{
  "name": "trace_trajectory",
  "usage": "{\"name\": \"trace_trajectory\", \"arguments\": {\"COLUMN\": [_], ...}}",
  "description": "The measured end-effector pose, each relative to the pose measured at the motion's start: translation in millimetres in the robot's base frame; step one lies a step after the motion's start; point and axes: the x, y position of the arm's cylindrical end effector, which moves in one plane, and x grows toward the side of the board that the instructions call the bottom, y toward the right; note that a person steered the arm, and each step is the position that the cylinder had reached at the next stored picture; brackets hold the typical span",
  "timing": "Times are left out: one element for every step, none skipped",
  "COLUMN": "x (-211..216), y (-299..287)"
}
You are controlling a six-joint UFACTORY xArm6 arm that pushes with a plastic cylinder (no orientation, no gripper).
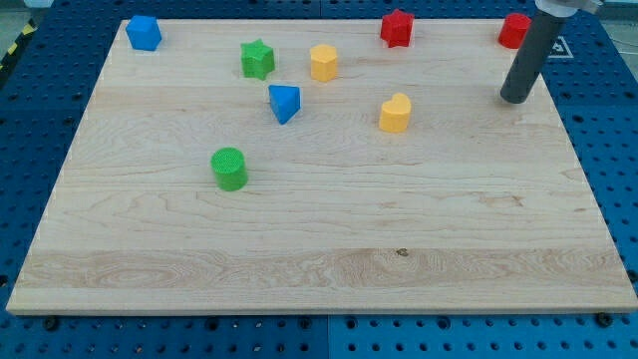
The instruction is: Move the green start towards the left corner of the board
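Note:
The green star lies near the view's top, left of centre, on the wooden board. My tip rests on the board at the view's upper right, far to the right of the green star and apart from every block. The nearest block to my tip is the red cylinder, just above it at the top right edge.
A blue cube sits at the top left corner. A yellow hexagon lies right of the star, a blue triangle below it, a yellow heart, a green cylinder and a red star.

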Motion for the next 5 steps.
{"name": "trace_trajectory", "arguments": {"x": [0.5, 5.0, 14.6, 27.3, 34.2], "y": [-8.5, -18.5, -35.3, -57.8, -80.2]}}
